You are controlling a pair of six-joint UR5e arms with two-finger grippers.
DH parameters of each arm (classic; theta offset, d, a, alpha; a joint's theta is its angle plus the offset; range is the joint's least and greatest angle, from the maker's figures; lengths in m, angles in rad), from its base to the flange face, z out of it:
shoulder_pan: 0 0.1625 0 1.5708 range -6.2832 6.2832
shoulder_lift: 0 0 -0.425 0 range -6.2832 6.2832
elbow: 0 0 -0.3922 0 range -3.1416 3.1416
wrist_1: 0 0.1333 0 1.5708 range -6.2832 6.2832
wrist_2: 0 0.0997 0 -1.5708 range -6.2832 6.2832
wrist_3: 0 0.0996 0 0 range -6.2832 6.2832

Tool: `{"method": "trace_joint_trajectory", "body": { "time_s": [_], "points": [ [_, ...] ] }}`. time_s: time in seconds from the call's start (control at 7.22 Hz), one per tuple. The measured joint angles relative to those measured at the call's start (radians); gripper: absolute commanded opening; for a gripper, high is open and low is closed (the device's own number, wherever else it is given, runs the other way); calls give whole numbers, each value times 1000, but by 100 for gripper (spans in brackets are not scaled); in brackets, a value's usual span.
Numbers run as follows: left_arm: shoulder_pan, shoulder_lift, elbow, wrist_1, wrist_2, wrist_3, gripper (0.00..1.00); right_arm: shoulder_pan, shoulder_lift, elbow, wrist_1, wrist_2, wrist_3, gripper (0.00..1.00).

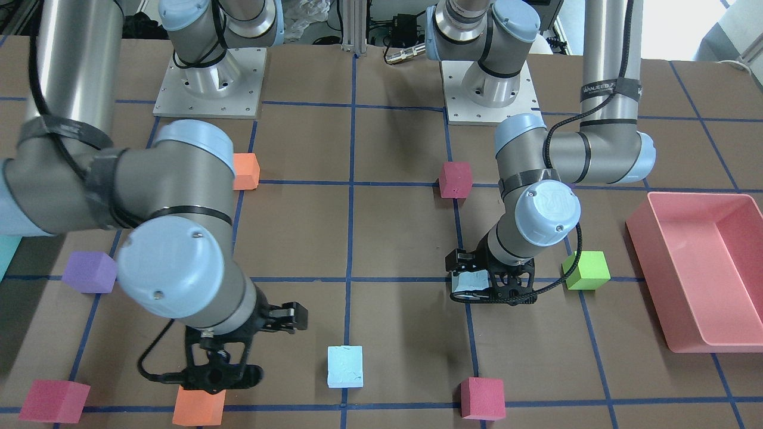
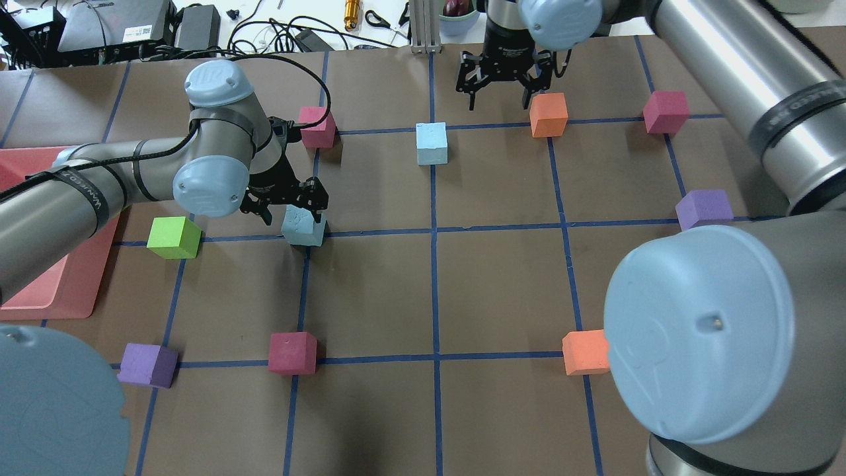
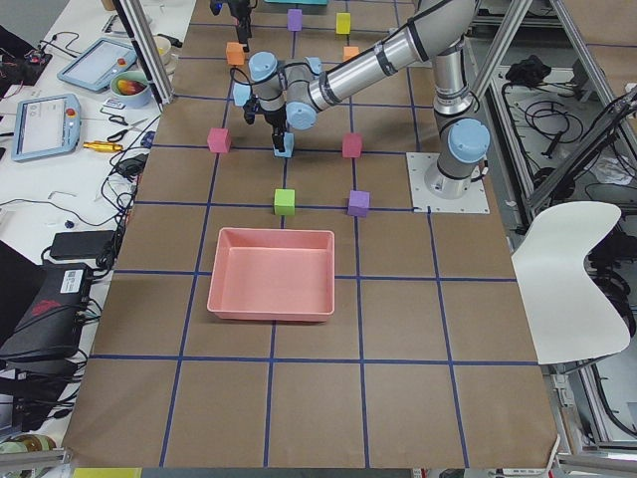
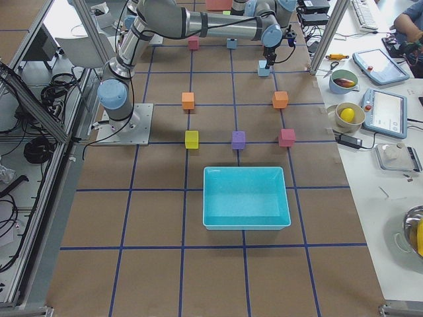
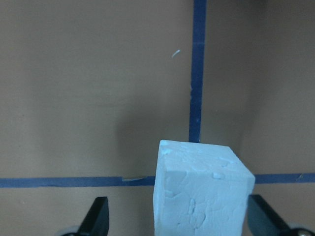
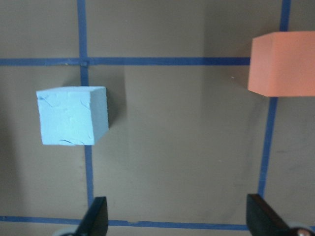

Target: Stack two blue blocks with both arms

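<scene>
At the left edge of the desk (image 2: 370, 297) lies the pink tray (image 2: 79, 297), with a green cube (image 2: 174, 237) just beside it. Right of that, my left fingers (image 2: 291, 210) are spread wide and point down astride one blue block (image 2: 305, 231), which sits at a crossing of the blue tape lines (image 2: 434, 264). In my left wrist view the block stands off-centre, right up against one finger with a clear gap to the other, so I am not clamping it. Further right and farther out, the second blue block (image 2: 431, 143) stands alone on the middle tape line. Right of it, near the far edge, my right fingers (image 2: 500, 100) hang wide open with nothing between them, just beside an orange cube (image 2: 548, 114).
</scene>
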Motion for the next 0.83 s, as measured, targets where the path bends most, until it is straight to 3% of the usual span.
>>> {"method": "trace_joint_trajectory", "body": {
  "time_s": [0.14, 0.28, 0.83],
  "points": [
    [-7, -1, -12, 8, 0, 6, 43, -52, -52, 29, 44, -1, -80, 100],
    [-10, -1, -23, 34, 3, 27, 0, -90, -106, 82, 63, -2, -125, 100],
    [-12, -3, -3, 103, 4, 67, 0, -115, -353, 382, 47, -19, -121, 100]
  ]
}}
